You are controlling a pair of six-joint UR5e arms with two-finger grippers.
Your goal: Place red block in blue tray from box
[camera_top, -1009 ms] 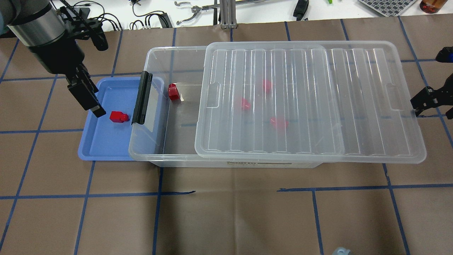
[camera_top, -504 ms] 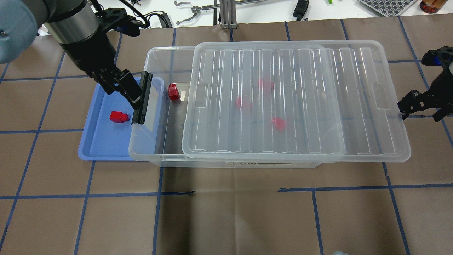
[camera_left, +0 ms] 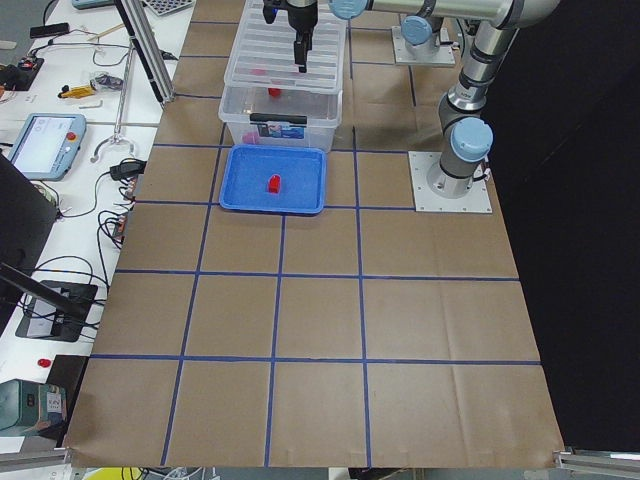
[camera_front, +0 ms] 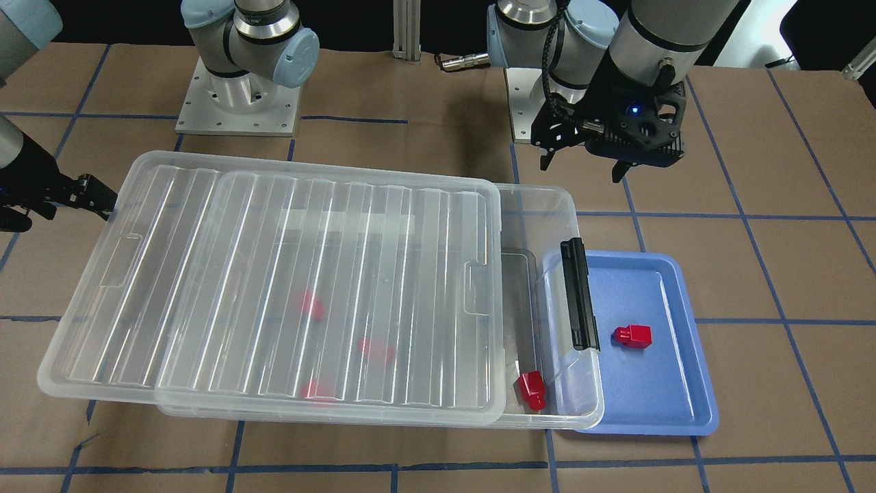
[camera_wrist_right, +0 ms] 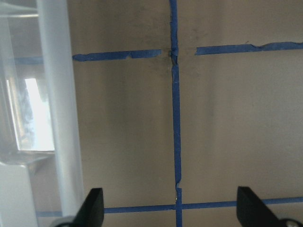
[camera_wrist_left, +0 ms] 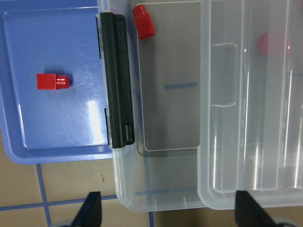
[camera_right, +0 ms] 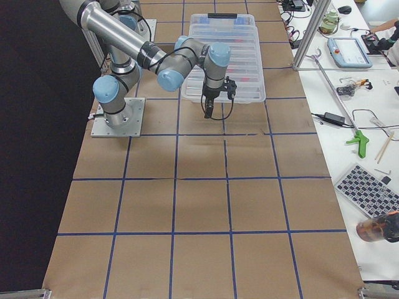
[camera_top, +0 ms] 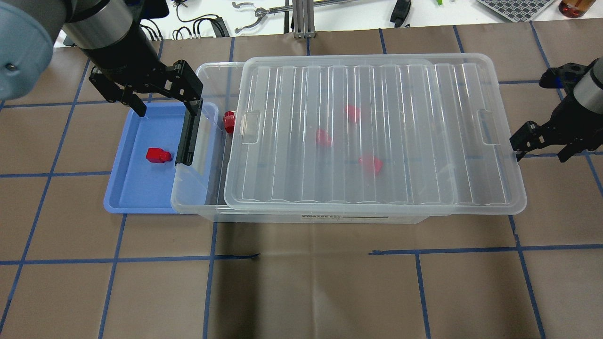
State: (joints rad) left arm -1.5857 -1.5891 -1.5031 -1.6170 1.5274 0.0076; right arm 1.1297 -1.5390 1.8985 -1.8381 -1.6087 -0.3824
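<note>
One red block (camera_top: 158,155) lies in the blue tray (camera_top: 136,193), also shown in the front view (camera_front: 632,335) and the left wrist view (camera_wrist_left: 53,81). Another red block (camera_top: 229,121) sits in the uncovered left end of the clear box (camera_top: 202,188), next to the black latch (camera_top: 188,136). Three more show blurred under the ribbed lid (camera_top: 377,132). My left gripper (camera_top: 166,101) is open and empty, above the far end of the tray and latch. My right gripper (camera_top: 539,153) is open and empty at the lid's right edge.
The tray's right side is tucked under the box's latch end. Cables and hand tools (camera_top: 254,19) lie on the white bench beyond the table's far edge. The two arm bases (camera_front: 236,103) stand behind the box. Brown paper with blue tape lines covers the table.
The lid has slid left over the box, and the right gripper has followed its right edge. The left gripper has turned and moved from over the tray toward the latch end.
</note>
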